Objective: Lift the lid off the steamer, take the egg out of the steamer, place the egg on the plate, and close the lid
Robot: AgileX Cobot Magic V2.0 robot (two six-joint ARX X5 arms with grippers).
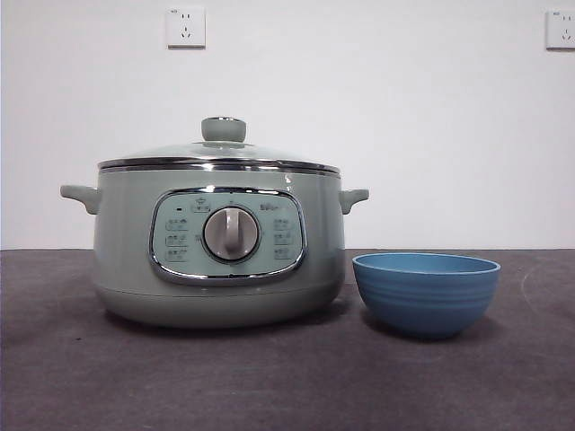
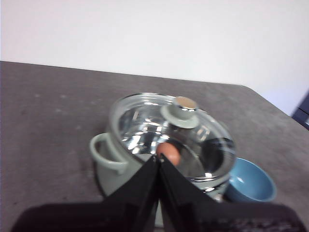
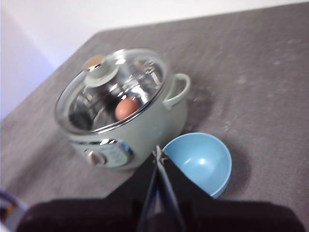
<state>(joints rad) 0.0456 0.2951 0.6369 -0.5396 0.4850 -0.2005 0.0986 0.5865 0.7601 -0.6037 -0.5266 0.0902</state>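
Glass lid (image 1: 218, 154) sits on the steamer (image 1: 220, 256), enclosing the egg (image 3: 126, 108), plate (image 1: 425, 292) ready alongside, while both hands (image 2: 159, 158) (image 3: 158, 154) wait closed, empty.

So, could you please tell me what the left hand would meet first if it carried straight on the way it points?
Probably the glass lid on the steamer, above the egg; the left hand is shut, and depth is unclear.

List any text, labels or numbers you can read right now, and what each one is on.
Nothing is legible.
The steamer control panel: small pale markings around the dial, too small and blurred to read.
The lid, the plate and the wall sockets: no text visible.
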